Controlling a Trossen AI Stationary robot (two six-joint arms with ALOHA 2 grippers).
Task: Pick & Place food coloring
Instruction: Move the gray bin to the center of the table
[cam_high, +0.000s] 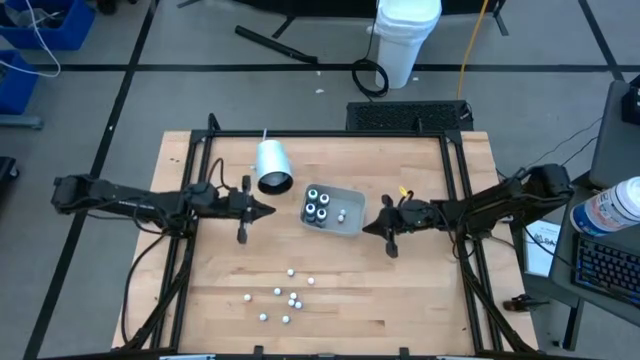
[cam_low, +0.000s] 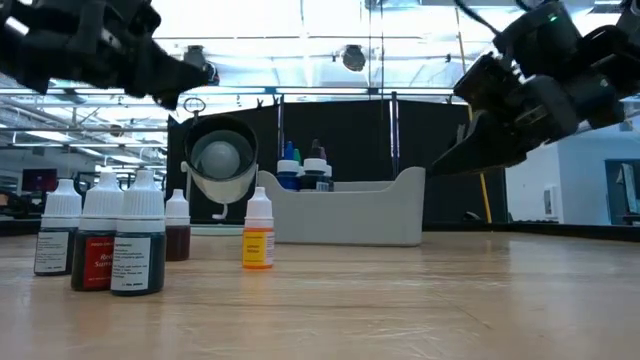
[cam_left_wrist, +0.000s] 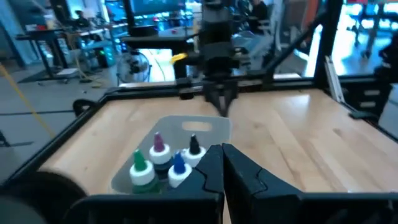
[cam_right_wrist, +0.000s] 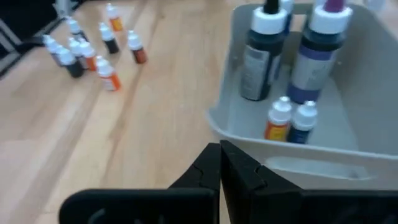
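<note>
Wooden table (cam_high: 420, 300): grey tray (cam_high: 348, 226) at centre, four large food coloring bottles (cam_high: 317, 204) plus two small ones inside. White lamp standing at tray's 10 o'clock.

Left gripper (cam_high: 268, 210) at tray's 9 o'clock, right gripper (cam_high: 368, 229) at 3 o'clock; both pinched closed, holding nothing.

Loose small bottles (cam_high: 290, 297) clustered at tray's 6 o'clock, standing close together.

Risks, judged: closed fingers descending would topple bottles; tight cluster means neighbours knocked during grasp; low pass could nudge tray.
</note>
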